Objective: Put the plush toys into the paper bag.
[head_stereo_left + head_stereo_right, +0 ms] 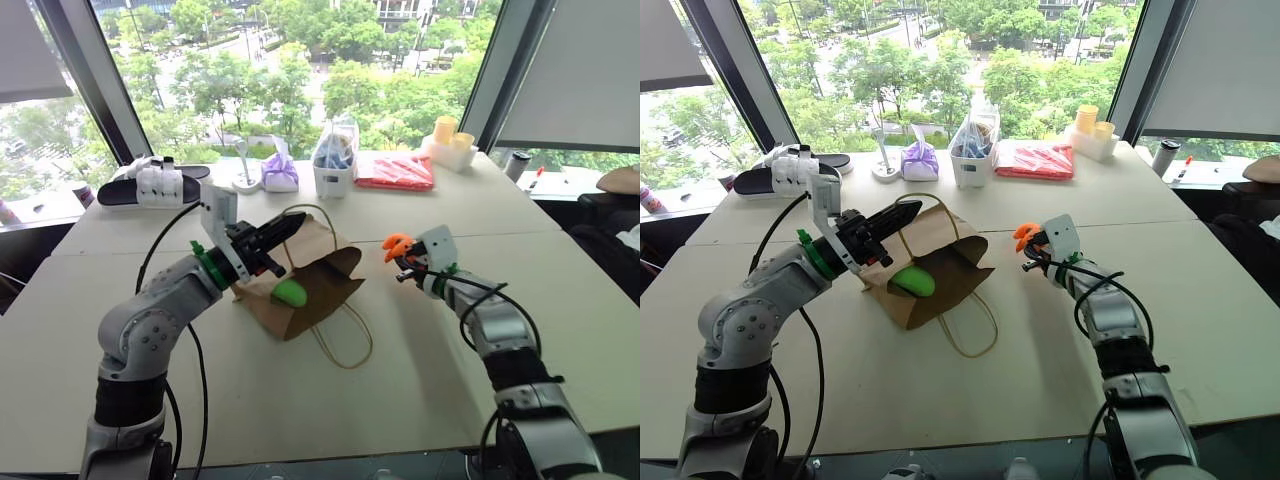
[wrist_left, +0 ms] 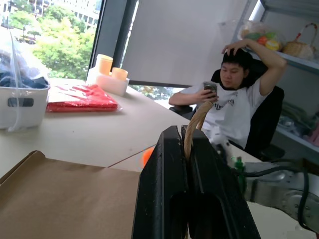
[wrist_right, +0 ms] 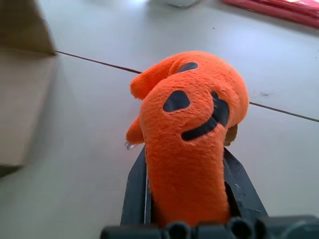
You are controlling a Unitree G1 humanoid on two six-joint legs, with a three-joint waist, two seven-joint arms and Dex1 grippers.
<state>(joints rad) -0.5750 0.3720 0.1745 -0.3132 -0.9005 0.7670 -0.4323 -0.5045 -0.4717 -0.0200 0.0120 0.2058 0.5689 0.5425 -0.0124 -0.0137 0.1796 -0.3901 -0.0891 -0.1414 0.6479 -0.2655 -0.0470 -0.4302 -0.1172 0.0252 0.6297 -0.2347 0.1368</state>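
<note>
The brown paper bag (image 1: 330, 275) lies open on the table's middle, with the lime-green plush toy (image 1: 290, 292) in its mouth. My left gripper (image 1: 287, 231) is raised over the bag and shut on the bag's beige cord handle (image 2: 197, 122). The cord runs up between the black fingers (image 2: 162, 189). To the right of the bag, my right gripper (image 1: 405, 262) is shut on the orange plush toy (image 3: 192, 129), held just above the table. Its dark face marks look out past the fingers (image 3: 133, 194).
The bag's other cord loop (image 1: 345, 345) trails on the table toward me. Along the window edge stand a white bin (image 1: 335, 170), a red packet (image 1: 395, 172), a purple pouch (image 1: 280, 172) and yellow cups (image 1: 448, 140). A person (image 2: 234, 99) sits beyond the table's right side.
</note>
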